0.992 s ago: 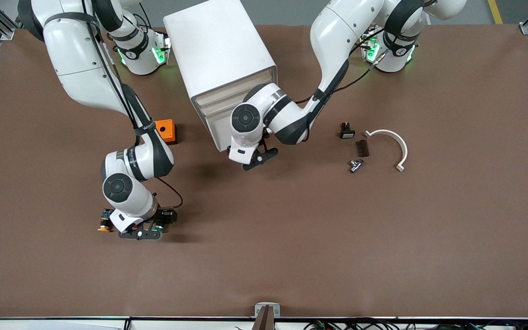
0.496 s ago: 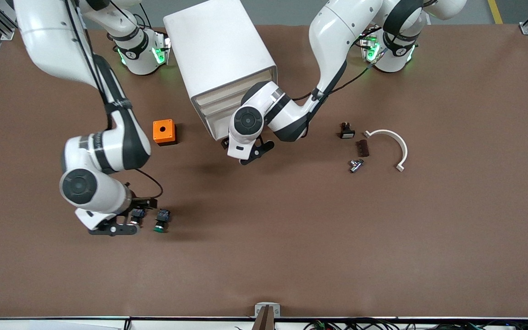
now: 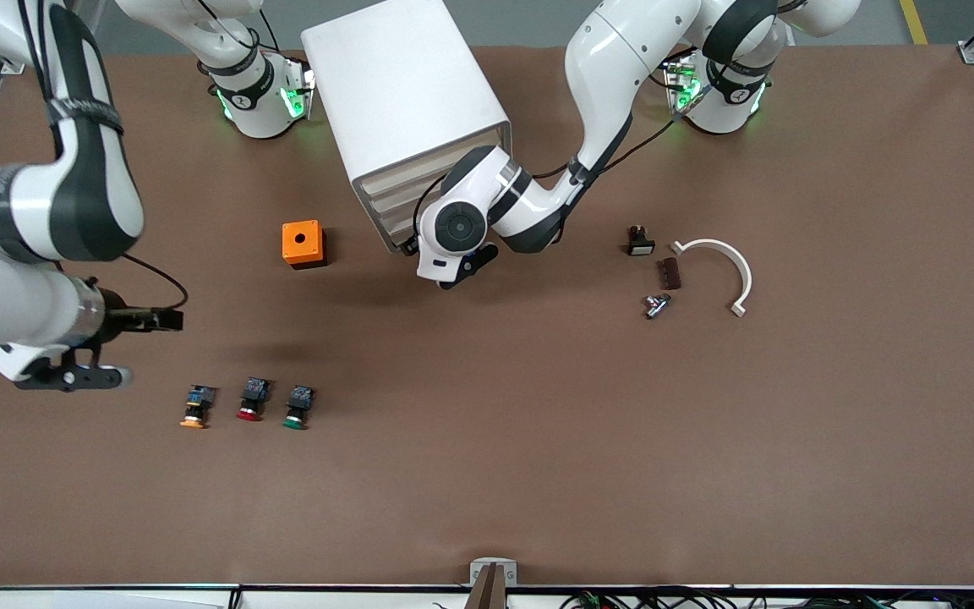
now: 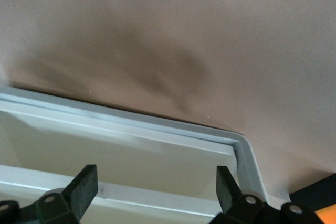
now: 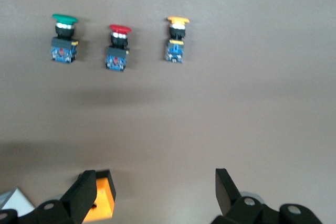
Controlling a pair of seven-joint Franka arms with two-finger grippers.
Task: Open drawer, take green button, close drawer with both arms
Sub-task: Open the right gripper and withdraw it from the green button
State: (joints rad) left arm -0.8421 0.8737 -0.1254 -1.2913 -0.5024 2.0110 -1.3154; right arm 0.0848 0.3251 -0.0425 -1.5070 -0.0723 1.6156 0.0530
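The green button lies on the table at the end of a row with a red-capped one and an orange-capped one. The right wrist view shows it too. My right gripper is open and empty, up over the table at the right arm's end, apart from the row. My left gripper is open at the lowest drawer of the white cabinet. In the left wrist view its fingers straddle the drawer front, which sits in the cabinet frame.
An orange cube with a hole stands beside the cabinet, toward the right arm's end. Toward the left arm's end lie a small black part, a dark brown piece, a metal piece and a white curved piece.
The right gripper let go of the green button, rose and swung away toward its end of the table. The left gripper moved in against the cabinet, and the lowest drawer slid in.
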